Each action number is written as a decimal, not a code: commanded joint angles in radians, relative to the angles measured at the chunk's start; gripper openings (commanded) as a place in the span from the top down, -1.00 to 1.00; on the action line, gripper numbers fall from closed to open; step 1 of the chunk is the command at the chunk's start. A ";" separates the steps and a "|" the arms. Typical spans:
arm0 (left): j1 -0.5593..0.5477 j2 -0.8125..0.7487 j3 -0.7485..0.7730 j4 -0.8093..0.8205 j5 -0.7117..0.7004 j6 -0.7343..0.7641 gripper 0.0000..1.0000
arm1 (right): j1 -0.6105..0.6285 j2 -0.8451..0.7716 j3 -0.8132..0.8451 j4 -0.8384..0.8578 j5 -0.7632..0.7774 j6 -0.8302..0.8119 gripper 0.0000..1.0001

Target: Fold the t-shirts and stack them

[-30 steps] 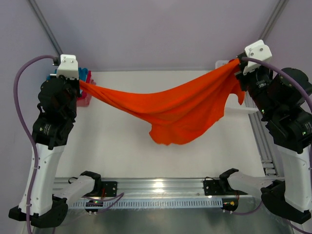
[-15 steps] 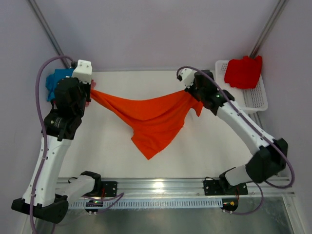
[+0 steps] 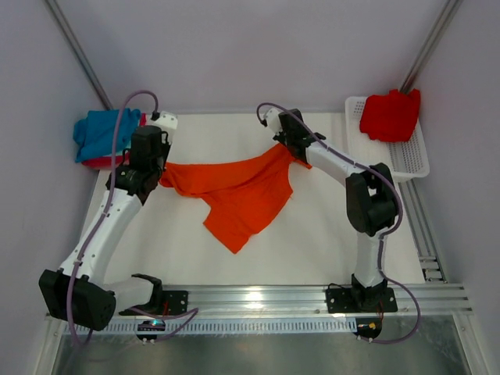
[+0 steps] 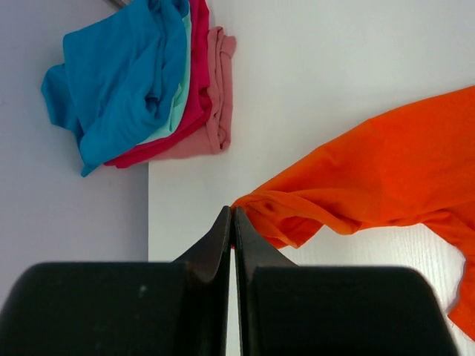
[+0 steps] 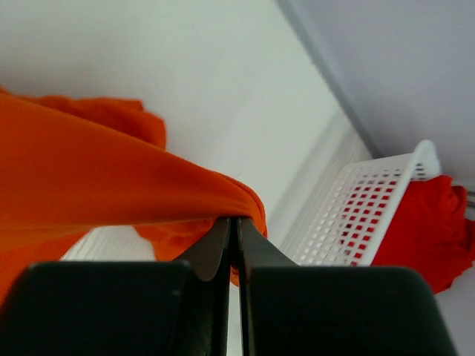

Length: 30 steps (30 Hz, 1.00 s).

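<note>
An orange t-shirt point(image 3: 238, 191) hangs stretched between both grippers and sags onto the white table, its lower part trailing toward the front. My left gripper point(image 3: 162, 176) is shut on the shirt's left edge point(image 4: 256, 204). My right gripper point(image 3: 283, 146) is shut on its right edge point(image 5: 245, 204). A stack of folded t-shirts point(image 3: 105, 137), blue on top of teal, red and pink point(image 4: 215, 96), lies at the back left corner. A red t-shirt point(image 3: 391, 115) lies bunched in the white mesh basket point(image 3: 410, 160).
The basket stands at the back right, also seen in the right wrist view as the basket point(image 5: 356, 215). Grey walls enclose the table on the left, back and right. A metal rail point(image 3: 250, 301) runs along the front edge.
Both arms have come down and moved inward, away from the side walls. The orange shirt, held high and taut before, now sags lower with more of it on the table.
</note>
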<state>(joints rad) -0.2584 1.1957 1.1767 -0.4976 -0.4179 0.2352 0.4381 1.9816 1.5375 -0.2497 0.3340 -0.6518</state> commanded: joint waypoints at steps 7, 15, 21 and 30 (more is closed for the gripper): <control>0.007 0.068 0.139 0.054 0.079 -0.077 1.00 | -0.004 0.119 0.130 0.386 0.310 -0.083 -0.99; 0.005 0.051 0.149 0.038 0.080 -0.089 1.00 | -0.002 -0.122 -0.012 0.066 -0.032 0.139 -0.99; 0.007 0.053 0.159 0.028 0.087 -0.094 1.00 | 0.004 -0.384 -0.232 -0.213 -0.593 0.092 -0.99; 0.005 0.073 0.178 0.011 0.116 -0.119 1.00 | 0.080 -0.452 -0.361 -0.370 -0.761 -0.031 -0.81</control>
<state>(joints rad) -0.2565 1.2640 1.3090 -0.4915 -0.3229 0.1379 0.4660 1.5272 1.2095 -0.5442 -0.3168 -0.6300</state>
